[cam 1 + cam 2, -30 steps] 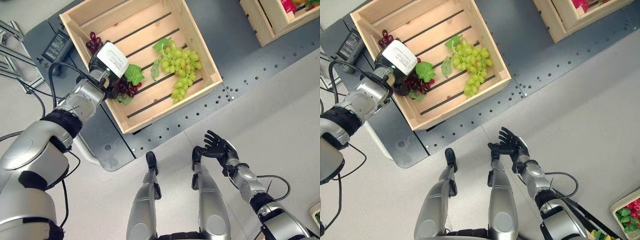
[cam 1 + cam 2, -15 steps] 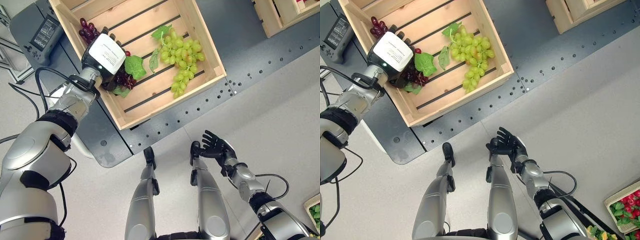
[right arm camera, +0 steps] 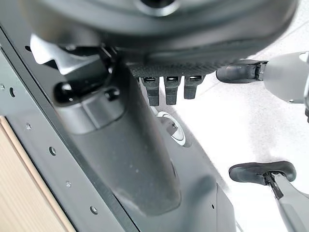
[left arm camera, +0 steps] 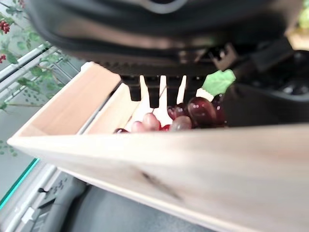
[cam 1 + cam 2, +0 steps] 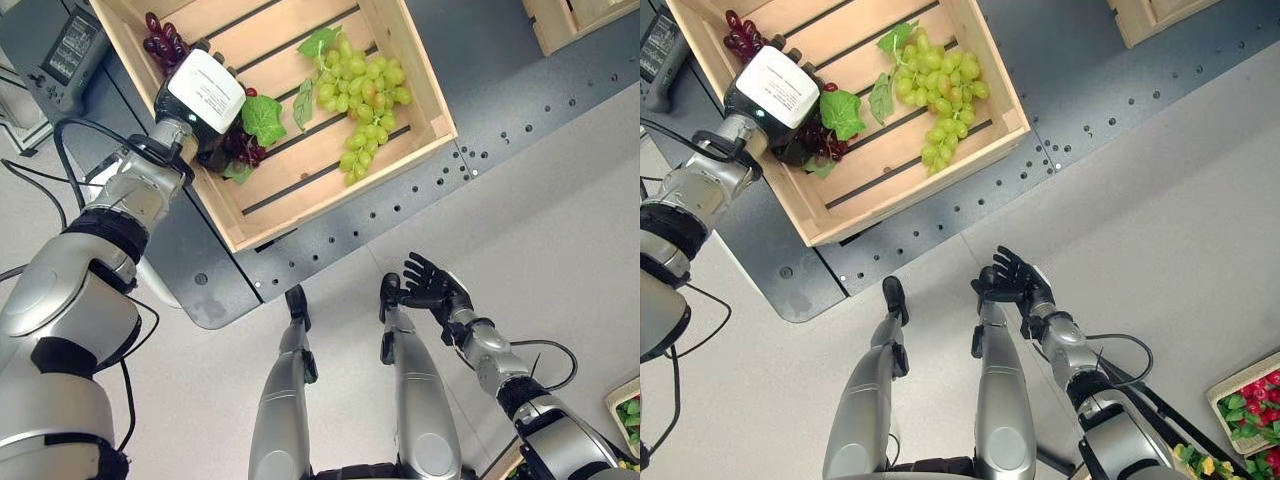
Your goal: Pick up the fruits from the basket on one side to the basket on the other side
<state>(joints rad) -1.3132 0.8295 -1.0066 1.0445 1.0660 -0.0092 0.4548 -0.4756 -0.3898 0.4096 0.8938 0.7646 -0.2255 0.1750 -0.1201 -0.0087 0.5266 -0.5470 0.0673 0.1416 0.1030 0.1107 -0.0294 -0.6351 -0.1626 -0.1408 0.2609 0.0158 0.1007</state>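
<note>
A wooden crate (image 5: 345,195) stands on the dark table and holds a bunch of green grapes (image 5: 365,95) with leaves. A bunch of dark red grapes (image 5: 160,45) lies along the crate's left wall. My left hand (image 5: 205,90), with a white cover on its back, rests over the lower part of that bunch. Its fingers (image 4: 153,94) are straight above the red grapes (image 4: 200,111), with the thumb beside them. My right hand (image 5: 432,285) hangs low over the floor, away from the crate, with its fingers (image 3: 166,89) spread.
A second wooden crate (image 5: 560,25) sits at the far right of the dark table (image 5: 520,110). A black device (image 5: 70,50) lies left of the first crate. On the floor at lower right stands a tray of red fruit (image 5: 1250,415).
The whole view has shifted, so the camera moved. My left hand stays over the red grapes in the crate, and the right hand has hardly moved.
</note>
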